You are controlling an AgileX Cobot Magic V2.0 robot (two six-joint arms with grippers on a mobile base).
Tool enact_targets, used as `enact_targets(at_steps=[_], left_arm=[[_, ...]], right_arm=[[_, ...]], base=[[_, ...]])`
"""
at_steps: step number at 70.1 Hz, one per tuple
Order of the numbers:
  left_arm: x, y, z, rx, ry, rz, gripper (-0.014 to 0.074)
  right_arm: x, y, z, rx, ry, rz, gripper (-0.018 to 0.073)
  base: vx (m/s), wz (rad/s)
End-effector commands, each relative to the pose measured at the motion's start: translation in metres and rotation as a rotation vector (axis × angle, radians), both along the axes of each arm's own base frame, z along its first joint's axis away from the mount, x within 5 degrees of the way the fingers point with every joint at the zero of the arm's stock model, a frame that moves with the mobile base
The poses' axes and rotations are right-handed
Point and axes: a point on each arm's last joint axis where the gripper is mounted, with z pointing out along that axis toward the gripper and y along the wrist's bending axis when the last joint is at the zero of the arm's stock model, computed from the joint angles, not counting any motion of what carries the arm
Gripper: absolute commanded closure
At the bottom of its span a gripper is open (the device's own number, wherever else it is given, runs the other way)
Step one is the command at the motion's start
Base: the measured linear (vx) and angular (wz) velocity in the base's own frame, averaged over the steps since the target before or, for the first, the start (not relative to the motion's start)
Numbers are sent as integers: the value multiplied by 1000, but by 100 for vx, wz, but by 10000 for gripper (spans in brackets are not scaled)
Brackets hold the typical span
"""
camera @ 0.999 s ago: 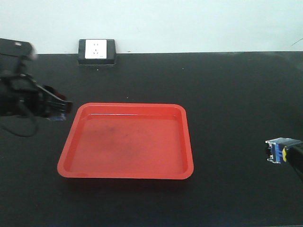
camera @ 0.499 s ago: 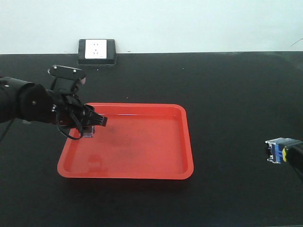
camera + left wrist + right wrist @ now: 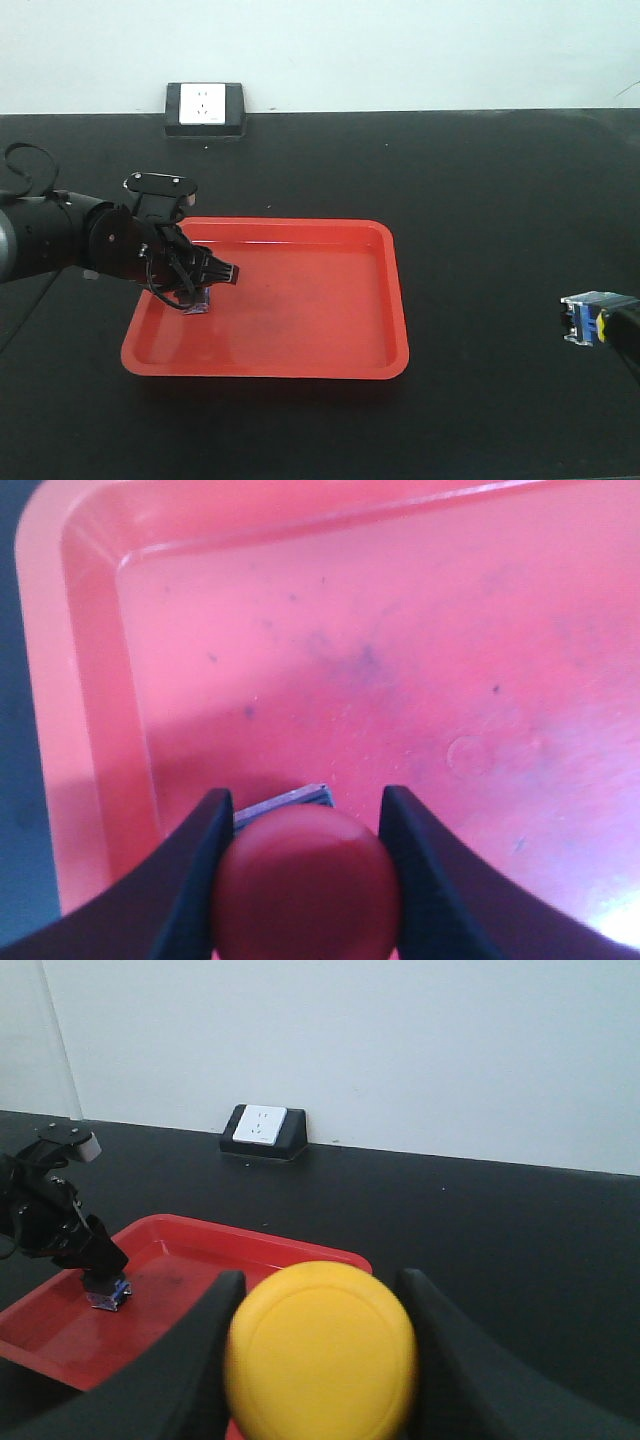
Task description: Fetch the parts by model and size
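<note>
Red plastic, glossy and shallow: a tray [image 3: 396,300] on a black tabletop [image 3: 480,180], with a white wall [image 3: 420,50] behind and a black-framed white socket [image 3: 205,108] at the table's far edge.

Over the tray's left part, reaching in across the left rim: the left gripper [image 3: 305,798]. Clamped between its two black jaws, the red-capped switch [image 3: 305,890], its round cap filling the gap and touched on both sides. Just beyond the cap in the wrist view, a sliver of the pale square base. Seen from the front, base pointing down and low over the tray floor, close to the left wall and nearer the front rim than the back. Hard to judge whether base and floor meet; possibly touching.

Far to the right, well apart from the tray and near the table's right edge: the right gripper [image 3: 318,1282]. Narrowed on the yellow-capped switch [image 3: 320,1350], the yellow dome wedged between both dark jaws. In the front view, blue-grey base jutting out past the jaw tips and facing left, toward the tray, with only a thin slice of yellow showing behind it. Outside the tray altogether, with bare black tabletop between it and the tray's right rim.
</note>
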Motion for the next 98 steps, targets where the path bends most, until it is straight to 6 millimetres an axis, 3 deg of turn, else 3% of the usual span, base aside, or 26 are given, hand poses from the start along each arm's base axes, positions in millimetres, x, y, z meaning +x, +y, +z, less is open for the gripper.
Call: enact_targets(at_steps=[1,19,28,44,58,71,82,98], left_arm=[[6,-3,28,-48,-123,5,455],[4,-3,29,-44,-108,5,183],[-1,-1,44,-55,-136,5,123],[-31,9,120,-117,-321,2,129],[-86,28,196,-156,-528,-27,129],[-137,45,234,-151,-620,-56,129],[-177,59,243,-180,-711,-53,129],[-235,80,214,-208,-801,-49,129]], right_arm=[[2,-1,16,25,-96,-12,569],[2,-1,16,25,-96,-12,569],[2,-1,16,25,-96,-12,569],[2,-1,16,25,-96,-12,569],[2,-1,16,25,-96,-12,569],[2,-1,16,25,-96,-12,569],[2,-1,16,25,-96,-12,569],[2,-1,16,25,-97,-12,569]], base=[[0,0],[0,0],[0,0],[0,0],[0,0],[0,0],[0,0],[0,0]])
